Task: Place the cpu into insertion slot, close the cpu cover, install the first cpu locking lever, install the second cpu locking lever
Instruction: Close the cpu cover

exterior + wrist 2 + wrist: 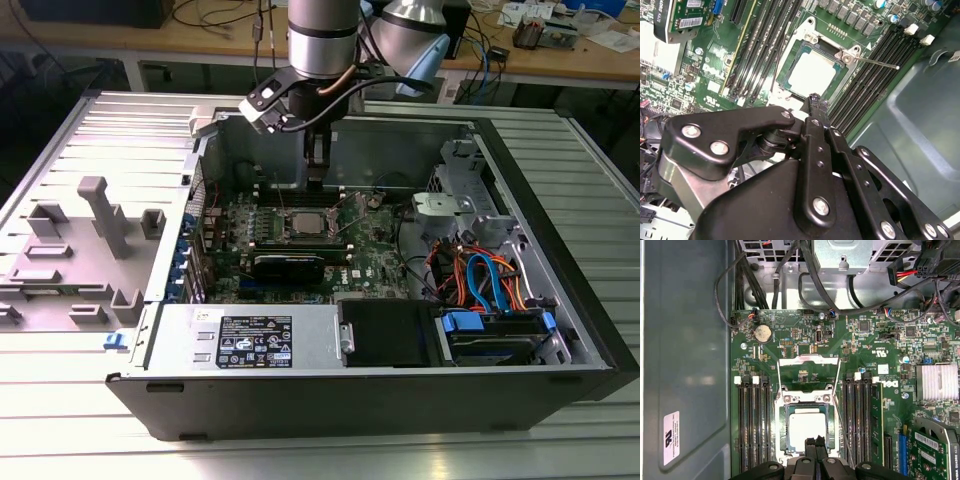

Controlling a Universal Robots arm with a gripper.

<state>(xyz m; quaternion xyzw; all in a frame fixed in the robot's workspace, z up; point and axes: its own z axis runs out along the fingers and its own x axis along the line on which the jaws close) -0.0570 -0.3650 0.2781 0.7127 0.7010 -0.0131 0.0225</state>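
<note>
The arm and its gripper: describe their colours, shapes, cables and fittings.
In the exterior view the arm is a thick silver-grey metal cylinder with a darker band. A black cable loops at its wrist, beside a light grey bracket. The gripper is matt black, with flat linkage bars joined by silver screws and tapering to two slim fingers.

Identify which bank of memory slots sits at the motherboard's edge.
The bank beside the grey case panel; the other bank has board and a heatsink beyond it.
</note>
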